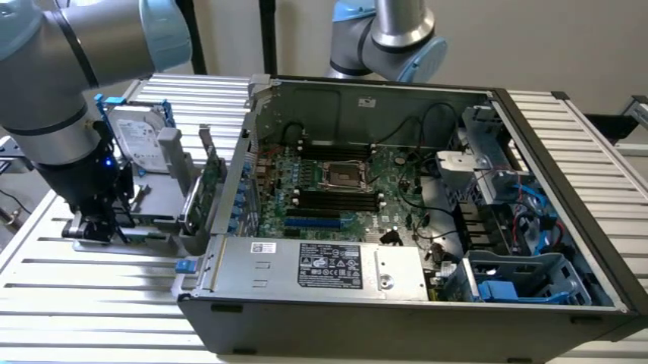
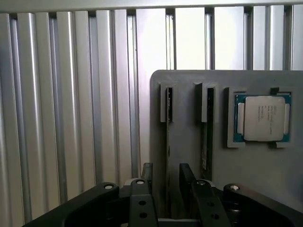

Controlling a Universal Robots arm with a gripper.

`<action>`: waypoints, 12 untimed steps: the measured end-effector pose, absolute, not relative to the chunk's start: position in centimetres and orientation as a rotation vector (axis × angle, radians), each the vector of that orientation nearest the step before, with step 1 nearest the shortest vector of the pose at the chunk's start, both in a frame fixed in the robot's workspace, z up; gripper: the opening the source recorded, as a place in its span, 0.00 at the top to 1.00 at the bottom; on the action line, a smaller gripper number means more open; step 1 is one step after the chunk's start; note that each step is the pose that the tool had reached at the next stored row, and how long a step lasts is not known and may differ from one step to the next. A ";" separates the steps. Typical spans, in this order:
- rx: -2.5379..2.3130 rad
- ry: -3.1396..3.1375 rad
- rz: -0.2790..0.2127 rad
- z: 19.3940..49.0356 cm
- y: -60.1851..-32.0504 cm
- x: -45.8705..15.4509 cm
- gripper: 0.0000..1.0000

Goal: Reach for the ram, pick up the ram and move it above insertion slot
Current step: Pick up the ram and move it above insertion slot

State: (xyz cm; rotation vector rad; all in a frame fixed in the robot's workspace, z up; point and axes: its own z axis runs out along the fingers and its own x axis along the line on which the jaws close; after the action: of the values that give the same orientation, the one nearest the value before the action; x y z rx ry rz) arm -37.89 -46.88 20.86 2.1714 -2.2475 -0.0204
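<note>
- end effector (image 2: 166, 168) is open: its two fingers (image 2: 147, 176) stand apart, one on each side of the ram (image 2: 169, 106), with a gap to it on both sides. nothing gripped.
- ram stands edge-on in a slot of the grey holder (image 2: 189, 85), which lies on the slatted counter (image 2: 71, 104).
- second stick (image 2: 207, 127) sits edge-on in the neighbouring slot, just beside the ram. a cpu (image 2: 263, 118) lies in a pocket of the same holder, past the second stick.
- exterior view: end effector (image 1: 99, 227) is down low at the holder (image 1: 157, 218), to the exterior view's left of the open pc case (image 1: 405, 303).
- hard drive (image 1: 136, 140) in a blue frame and a green expansion card (image 1: 212, 186) stand upright between the arm and the case.
- black memory slots (image 1: 335, 199) are on the motherboard (image 1: 395, 212) inside the case, well apart from the end effector.
</note>
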 end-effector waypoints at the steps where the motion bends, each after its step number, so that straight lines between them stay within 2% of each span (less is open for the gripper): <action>1: 2.174 -2.246 -0.022 20.7 -46.9 -37.9 0.64; 12: 2.200 -2.242 -0.048 19.9 -46.9 -37.9 0.64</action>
State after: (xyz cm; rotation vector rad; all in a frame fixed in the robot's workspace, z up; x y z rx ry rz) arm -37.89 -46.88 19.87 2.2004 -2.2424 -0.0480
